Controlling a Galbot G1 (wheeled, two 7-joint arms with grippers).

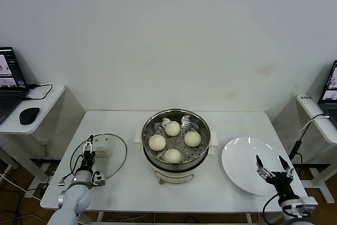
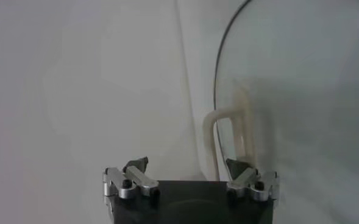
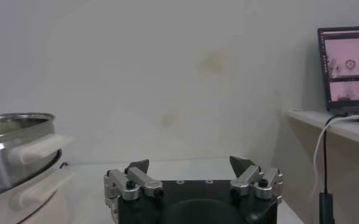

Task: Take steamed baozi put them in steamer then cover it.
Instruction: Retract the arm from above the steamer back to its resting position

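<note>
The steamer (image 1: 204,148) stands uncovered at the middle of the table, with several cream-white baozi (image 1: 172,128) on its perforated tray. Left of it the cover (image 1: 113,166), a clear glass lid, lies flat on the table. My left gripper (image 1: 89,148) is open over the lid, just left of its handle. In the left wrist view its fingers (image 2: 187,164) stand wide beside the lid's cream handle (image 2: 228,131), gripping nothing. My right gripper (image 1: 269,160) hangs open and empty over the white plate (image 1: 237,162). The steamer's rim and side handle (image 3: 14,146) show beside that gripper (image 3: 189,163).
A side table at the far left carries a laptop (image 1: 10,82) and a mouse (image 1: 29,114). Another laptop (image 3: 347,64) sits on a shelf at the far right, with cables hanging down. The white plate holds nothing.
</note>
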